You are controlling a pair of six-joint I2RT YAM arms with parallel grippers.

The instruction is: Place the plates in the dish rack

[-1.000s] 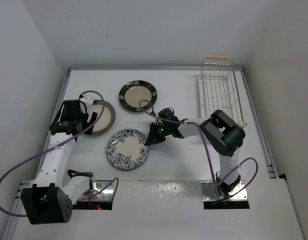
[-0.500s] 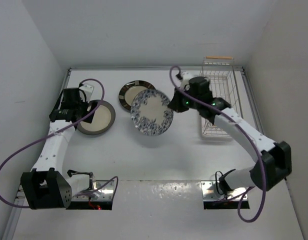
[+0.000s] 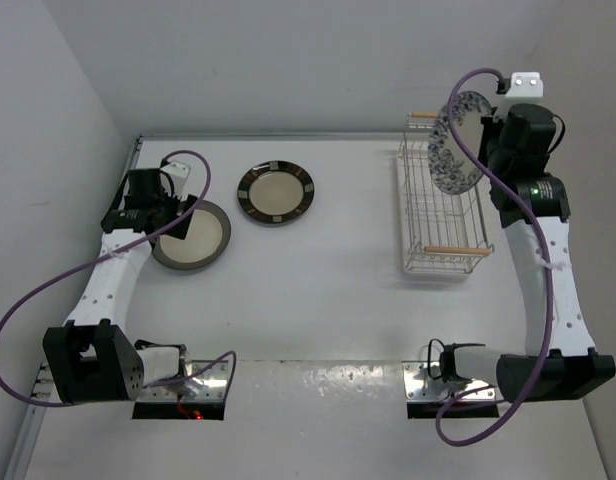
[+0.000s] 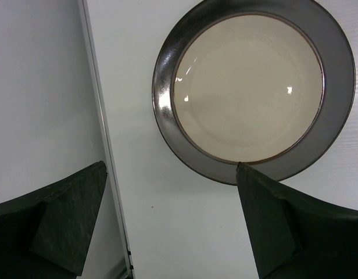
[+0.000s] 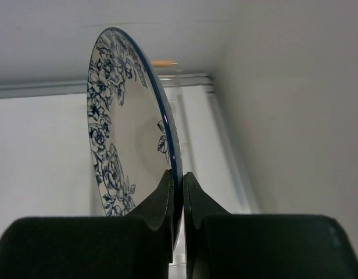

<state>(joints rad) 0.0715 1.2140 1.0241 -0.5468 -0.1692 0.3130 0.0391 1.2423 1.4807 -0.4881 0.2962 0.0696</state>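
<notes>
My right gripper [image 3: 482, 150] [image 5: 178, 177] is shut on the rim of the white plate with blue flowers [image 3: 454, 142] [image 5: 124, 133]. It holds that plate on edge, high above the far end of the white wire dish rack [image 3: 458, 250]. The dark-rimmed plate with a cream centre [image 3: 193, 235] [image 4: 251, 87] lies flat at the left. My left gripper [image 3: 151, 212] [image 4: 172, 168] hangs open just beside it, one fingertip [image 4: 254, 192] over its near rim. A brown-rimmed plate with pale patches [image 3: 276, 192] lies flat at the back middle.
A raised rail [image 4: 103, 145] runs along the table's left edge, close to my left gripper, with the side wall beyond it. The right wall [image 5: 295, 104] stands close beside my right arm. Purple cables [image 3: 48, 300] loop off both arms.
My right arm has carried the floral plate from the middle of the table up and right to above the rack, turning it on edge. The left gripper has shifted slightly towards the back.
</notes>
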